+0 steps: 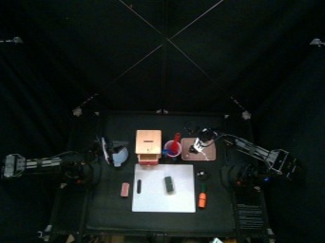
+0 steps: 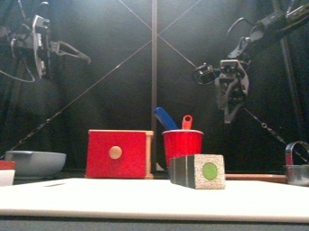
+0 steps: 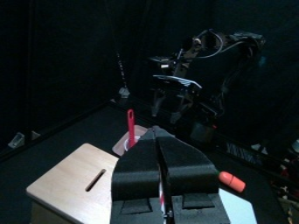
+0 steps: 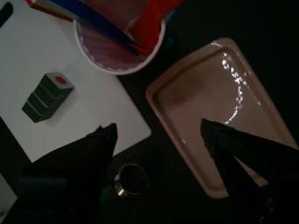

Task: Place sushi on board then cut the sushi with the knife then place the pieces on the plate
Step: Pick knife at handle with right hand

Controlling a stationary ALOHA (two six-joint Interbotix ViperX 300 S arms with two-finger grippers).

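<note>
The sushi roll (image 2: 200,170) is lying on the white cutting board (image 2: 108,194), whole and well in from the edges. The first step is looking done, and the roll is sitting where a blade will have room to come down across it. The cutting is what is waiting now.

The red cup (image 2: 182,144) is standing behind the board, just beside the wooden box (image 2: 118,153). It is holding the blue knife (image 2: 164,117) and the red knife (image 2: 186,120), both sticking up past its rim and open to a grasp from above. The pink tray (image 4: 222,105) is lying bare on the bench just beside the cup, close enough to the board to be taking the pieces later.

The right pincer (image 4: 160,131) is hanging in the air over the tray's near end, close to the cup, with its jaws spread apart and gripping nothing — I am judging that it is lining up for a knife. The two knives are standing close together, so picking only one will be asking for care.

The left pincer (image 3: 163,171) is hovering high near the wooden box with its jaws together and empty, apparently keeping clear of the board.
</note>
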